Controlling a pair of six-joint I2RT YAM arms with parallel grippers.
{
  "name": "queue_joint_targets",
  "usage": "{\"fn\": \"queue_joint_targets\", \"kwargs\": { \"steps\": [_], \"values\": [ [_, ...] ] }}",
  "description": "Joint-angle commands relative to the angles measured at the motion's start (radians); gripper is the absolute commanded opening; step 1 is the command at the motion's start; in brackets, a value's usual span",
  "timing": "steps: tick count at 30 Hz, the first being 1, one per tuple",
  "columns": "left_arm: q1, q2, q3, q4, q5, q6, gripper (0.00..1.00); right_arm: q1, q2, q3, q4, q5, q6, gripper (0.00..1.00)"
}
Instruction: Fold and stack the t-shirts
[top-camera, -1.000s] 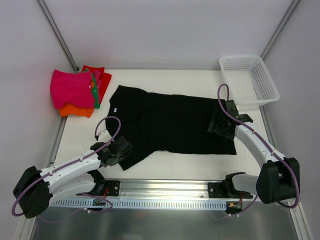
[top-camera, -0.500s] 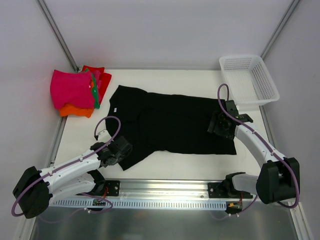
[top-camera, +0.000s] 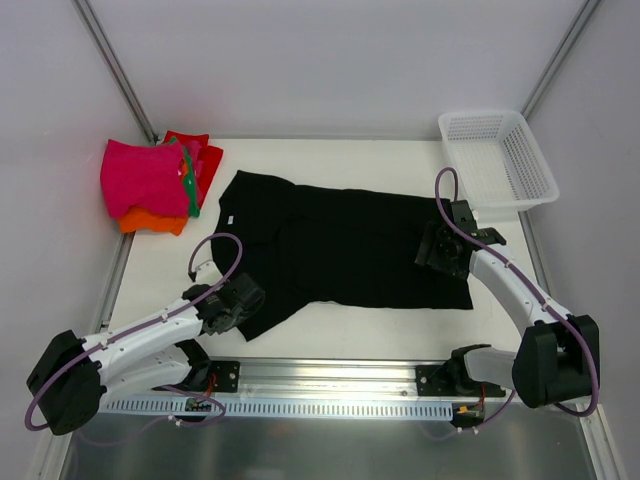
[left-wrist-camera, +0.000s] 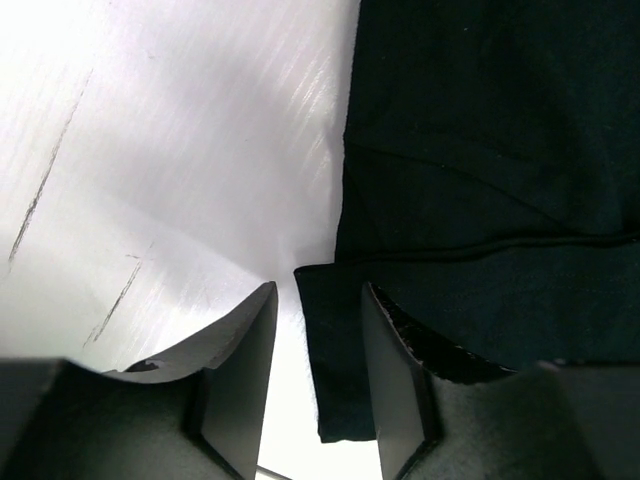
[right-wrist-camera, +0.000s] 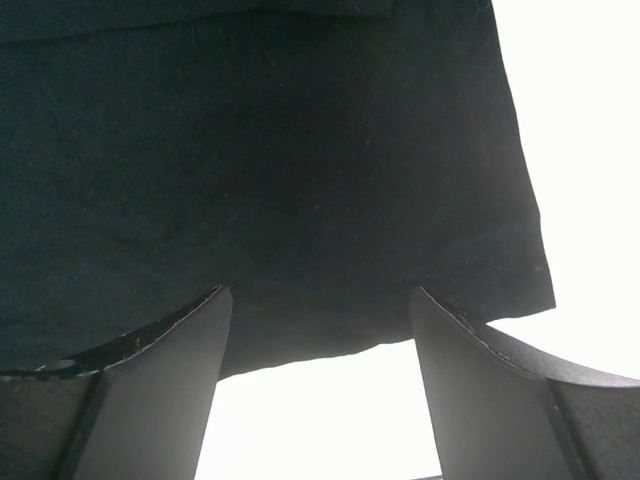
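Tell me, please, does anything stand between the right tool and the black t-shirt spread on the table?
Nothing visible does. The open right tool hangs directly over the hem of the plain black cloth t-shirt, with no object between them.

Wide-spread tool (right-wrist-camera: 315, 400) sits over the hem of the black t-shirt (right-wrist-camera: 260, 170).

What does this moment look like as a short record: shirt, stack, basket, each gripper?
black t-shirt: laid out on the table, neck label toward the left
folded stack: far left corner, magenta shirt on top, with orange, red and green edges showing
basket: white mesh, far right corner
left gripper: partly open, low over the near-left sleeve edge
right gripper: open, over the hem's near-right corner
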Motion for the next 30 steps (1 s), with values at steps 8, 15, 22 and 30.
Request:
{"fn": "queue_joint_targets", "kwargs": {
  "steps": [8,15,22,30],
  "values": [
    [-0.013,-0.026,-0.020,-0.029,-0.018,-0.020,0.19,-0.007,-0.006,-0.008,0.001,-0.003,0.003,0.76],
    [-0.013,-0.017,-0.014,-0.029,-0.016,-0.012,0.00,-0.005,-0.009,-0.008,0.001,-0.002,0.003,0.76],
    [-0.027,-0.020,0.037,-0.031,-0.025,0.049,0.00,-0.007,-0.006,-0.008,0.001,-0.002,0.003,0.76],
    [-0.059,-0.008,0.169,-0.042,-0.093,0.163,0.00,-0.007,-0.009,-0.008,0.001,0.006,0.004,0.76]
  ]
}}
